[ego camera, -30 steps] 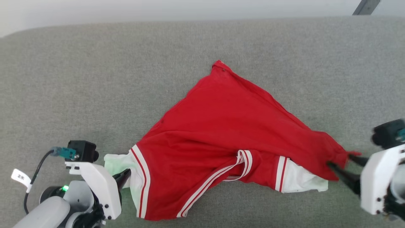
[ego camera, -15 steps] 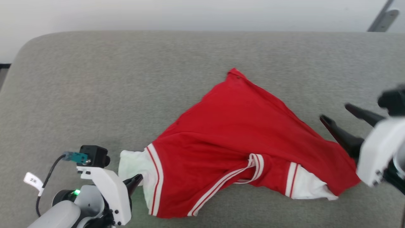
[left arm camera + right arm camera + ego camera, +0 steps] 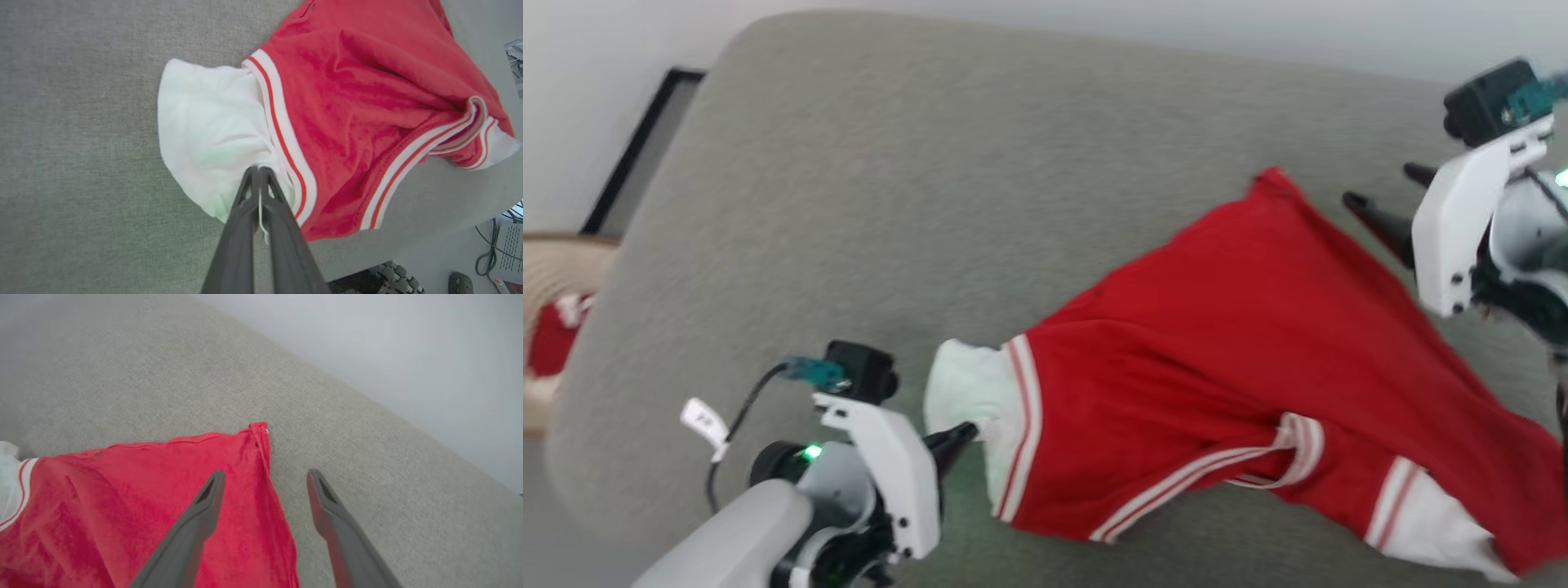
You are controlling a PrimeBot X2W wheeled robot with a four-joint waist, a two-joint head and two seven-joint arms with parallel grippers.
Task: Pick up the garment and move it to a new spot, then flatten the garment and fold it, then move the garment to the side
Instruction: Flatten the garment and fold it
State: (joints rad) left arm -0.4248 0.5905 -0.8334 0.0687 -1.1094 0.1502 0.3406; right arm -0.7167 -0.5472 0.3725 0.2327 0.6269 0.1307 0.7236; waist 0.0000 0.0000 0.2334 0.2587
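The garment [image 3: 1241,351] lies crumpled on the grey cushion [image 3: 915,204], red side up with white sleeves and striped trim; its print is hidden. My left gripper [image 3: 968,431] is shut on the white sleeve [image 3: 204,130] at the garment's left end, its fingers [image 3: 245,204] pinching the cloth. My right gripper [image 3: 1384,192] hangs open above the garment's far red corner [image 3: 257,430]; one finger [image 3: 204,506] stands over the red cloth, the other over bare cushion, touching nothing.
The cushion's rounded left edge [image 3: 613,269] drops off near a beige woven basket holding a small red-and-white bundle [image 3: 551,335]. A dark frame [image 3: 637,151] leans on the pale wall. Cables and robot base [image 3: 490,253] sit beyond the cushion's near edge.
The head camera has swung left. My right gripper travelled from the garment's right corner up to its far corner. The left gripper kept its hold on the sleeve.
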